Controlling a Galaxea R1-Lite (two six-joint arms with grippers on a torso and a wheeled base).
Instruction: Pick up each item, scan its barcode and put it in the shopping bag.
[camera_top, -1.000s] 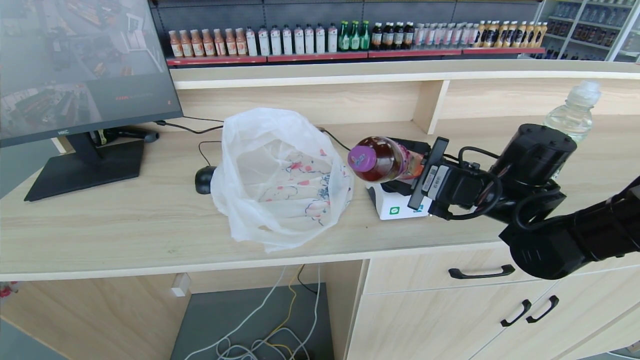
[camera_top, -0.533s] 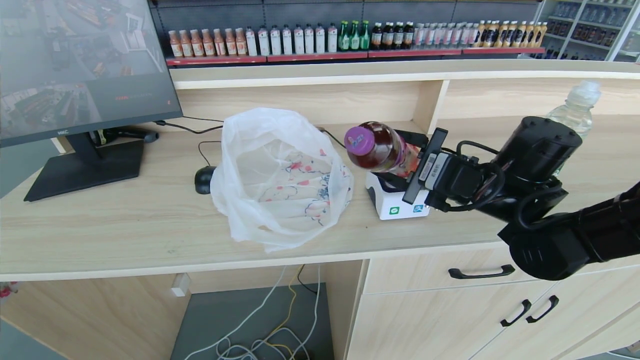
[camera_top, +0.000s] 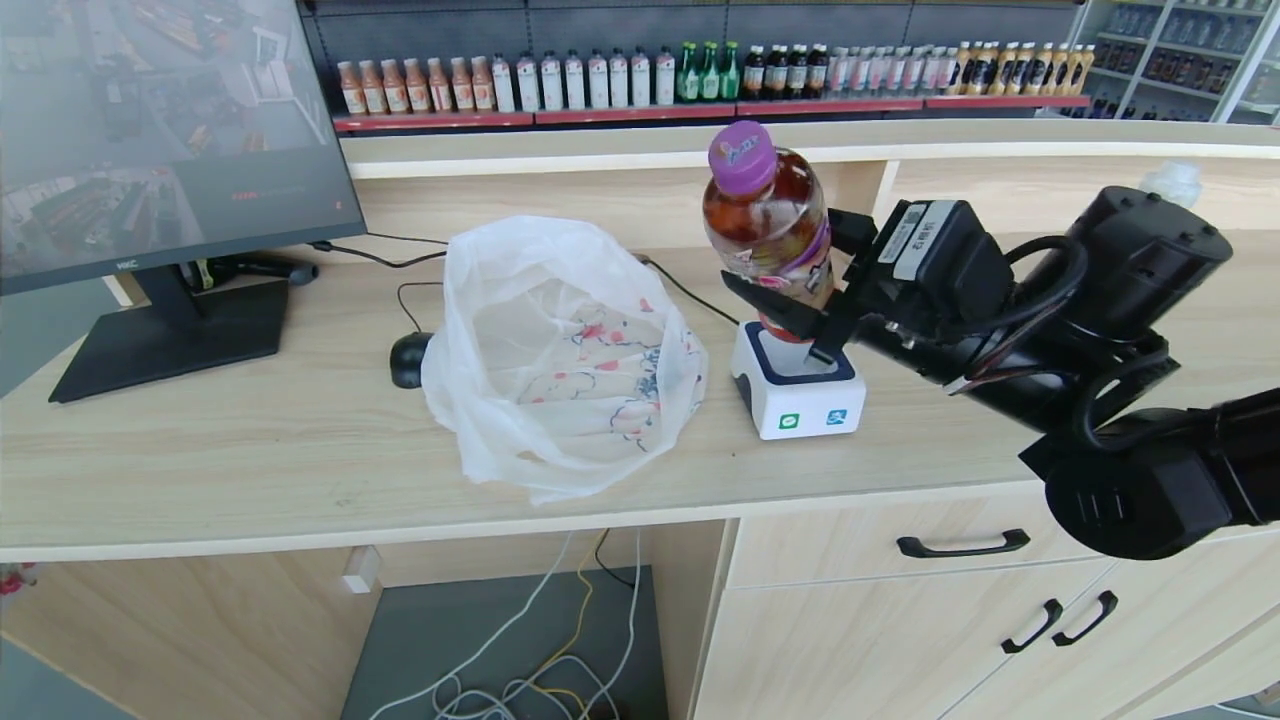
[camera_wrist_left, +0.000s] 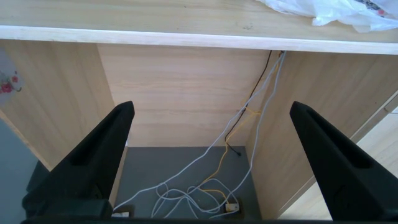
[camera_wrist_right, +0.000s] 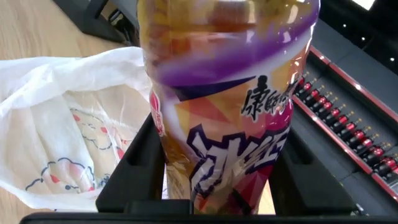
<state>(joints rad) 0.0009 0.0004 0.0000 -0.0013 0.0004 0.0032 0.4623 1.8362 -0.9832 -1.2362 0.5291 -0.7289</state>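
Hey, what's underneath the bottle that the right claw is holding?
The white scanner sits on the counter right below the bottle. The right claw covers part of the bottle's base, so whether bottle and scanner touch cannot be told.

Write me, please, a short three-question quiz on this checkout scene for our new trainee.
1. True or false: the right gripper holds the purple-capped bottle roughly upright over the scanner.
2. Choose one. The shopping bag lies on the counter: A, to the scanner's left; B, to the scanner's right; C, on top of the scanner.
3. Fill the gap: the left gripper is in front of the counter's edge with its fingers ____.

Key: 1 true; 2 A; 3 open.
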